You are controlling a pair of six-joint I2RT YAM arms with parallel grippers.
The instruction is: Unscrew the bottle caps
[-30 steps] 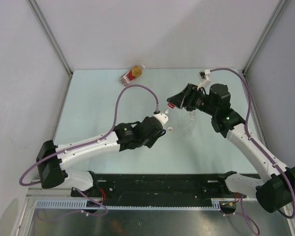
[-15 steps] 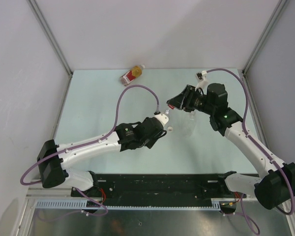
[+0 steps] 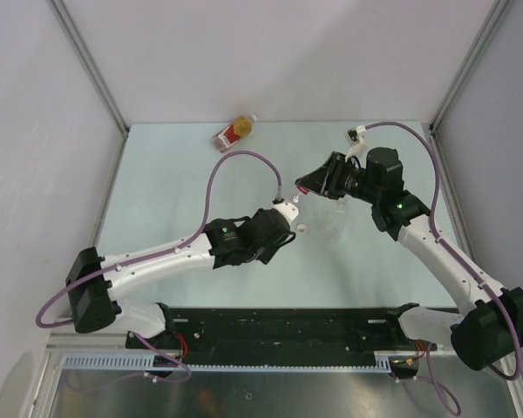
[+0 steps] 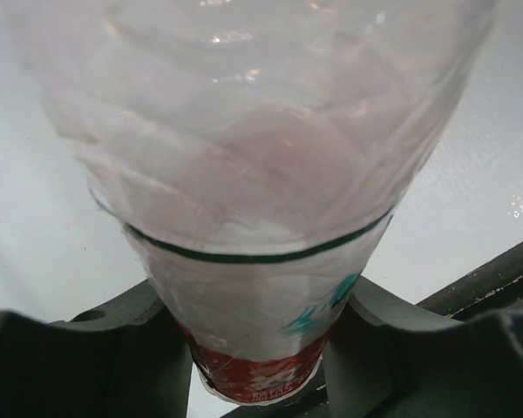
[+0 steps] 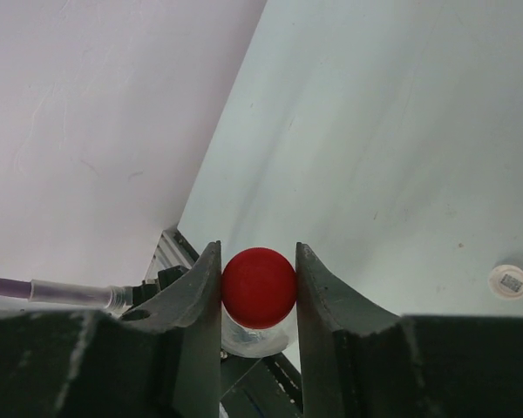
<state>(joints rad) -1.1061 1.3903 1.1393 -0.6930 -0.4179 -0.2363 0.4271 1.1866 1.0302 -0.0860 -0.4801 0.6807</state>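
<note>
My left gripper [image 3: 285,212] is shut on the clear bottle with the red-white label [image 4: 253,261], its fingers [image 4: 122,348] on either side of the label. My right gripper [image 3: 306,186] is shut on the bright red cap [image 5: 259,287]; the bottle's clear neck [image 5: 254,338] shows right below the cap. One white cap [image 3: 302,229] lies loose on the table, also in the right wrist view [image 5: 510,280]. The clear unlabelled bottle [image 3: 335,219] stands under the right arm. The short amber bottle [image 3: 234,132] lies at the back.
The table [image 3: 174,200] is pale green, with grey walls at the left, the back and the right. A black rail [image 3: 288,326] runs along the near edge between the arm bases. The left arm's purple cable [image 3: 213,178] loops over the table.
My right wrist has shifted slightly back and left and turned a little, with the red cap still between its fingers. The left arm and the held bottle have hardly moved.
</note>
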